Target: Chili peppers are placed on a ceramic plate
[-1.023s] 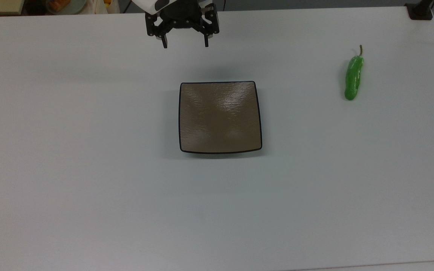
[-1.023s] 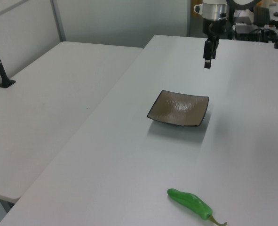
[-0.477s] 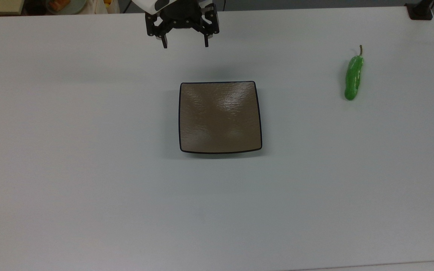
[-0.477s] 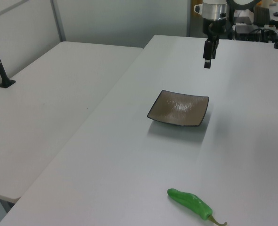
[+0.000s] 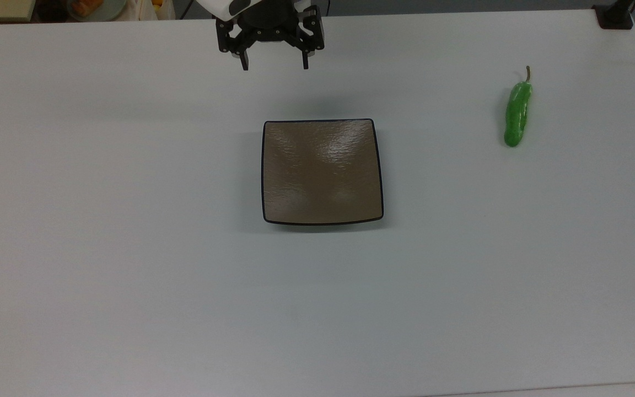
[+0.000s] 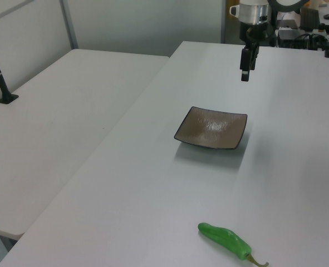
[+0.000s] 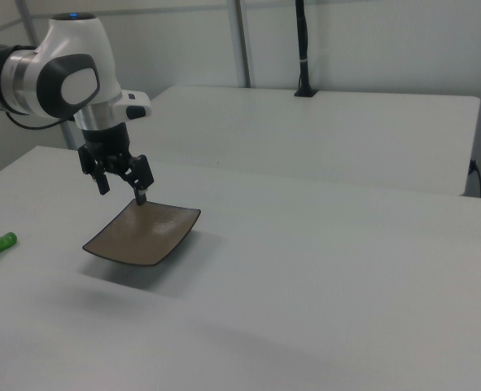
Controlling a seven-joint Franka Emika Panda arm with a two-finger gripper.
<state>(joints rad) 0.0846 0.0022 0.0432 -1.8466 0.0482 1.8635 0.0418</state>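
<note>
claw (image 5: 274,67) fingers are seen spread wide apart with nothing between them, hung in the air over the bench (image 5: 130,275) near the top view's upper edge, just beyond the far side of the ceramic plate (image 5: 322,172). in the right view the claw (image 7: 121,190) is seen above the plate's (image 7: 142,234) back corner, clear of it.

the chili pepper (image 5: 516,114) is found lying flat on the bench, well apart from the claw, far toward the top view's right and somewhat lower in that picture. the plate is bare and sits between the two only loosely, since the pepper lies off to the top view's right of it, well apart.

the pepper's long axis is seen running almost straight up and down in the top view, tilted slightly. its stem is pointed toward the top view's upper edge and its blunt tip toward the lower edge. in the left view the pepper (image 6: 226,240) is seen close to the camera, its stem toward the lower right.

it is judged that a long sideways reach toward the top view's right is called for next. the fingers are already spread across the top view's left-right line, so the pepper's narrow width could be closed on with little turning.
</note>
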